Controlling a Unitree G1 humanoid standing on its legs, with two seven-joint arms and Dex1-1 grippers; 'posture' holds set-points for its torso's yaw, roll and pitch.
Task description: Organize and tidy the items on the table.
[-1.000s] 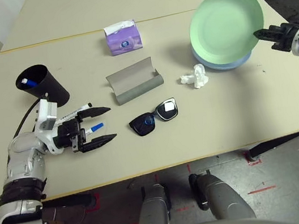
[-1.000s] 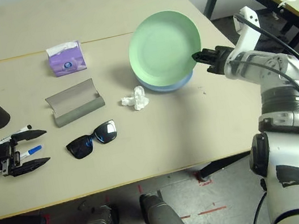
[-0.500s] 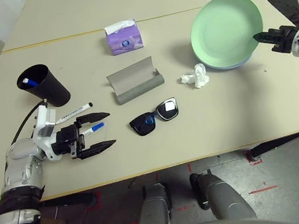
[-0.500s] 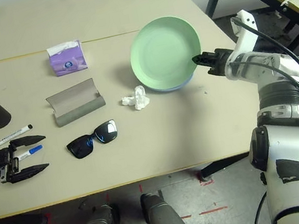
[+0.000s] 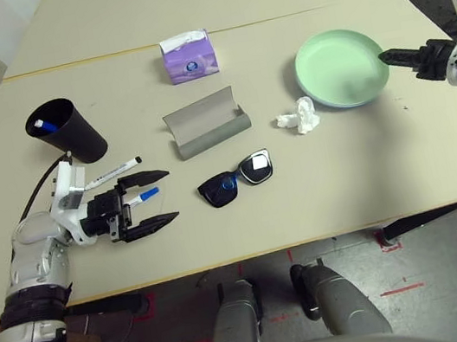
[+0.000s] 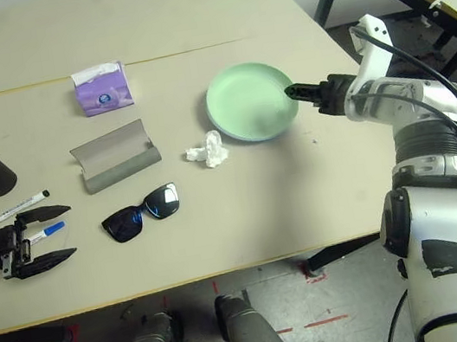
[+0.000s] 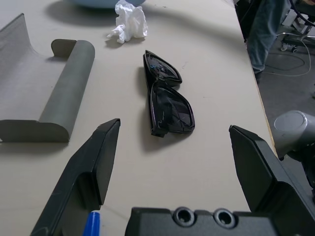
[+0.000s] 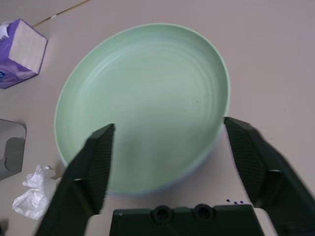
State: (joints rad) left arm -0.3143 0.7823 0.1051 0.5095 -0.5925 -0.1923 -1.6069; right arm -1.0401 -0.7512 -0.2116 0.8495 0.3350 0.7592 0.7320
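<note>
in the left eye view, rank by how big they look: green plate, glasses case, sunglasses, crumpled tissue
1. green plate
2. glasses case
3. sunglasses
4. crumpled tissue

The glasses case and sunglasses look close in length, but the case covers more area.

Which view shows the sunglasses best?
The left wrist view: the sunglasses lie large and unblocked on the table, straight ahead between the open left gripper's fingers. Both eye views show them smaller, from above, below the grey case. The right wrist view looks at the green plate.
</note>
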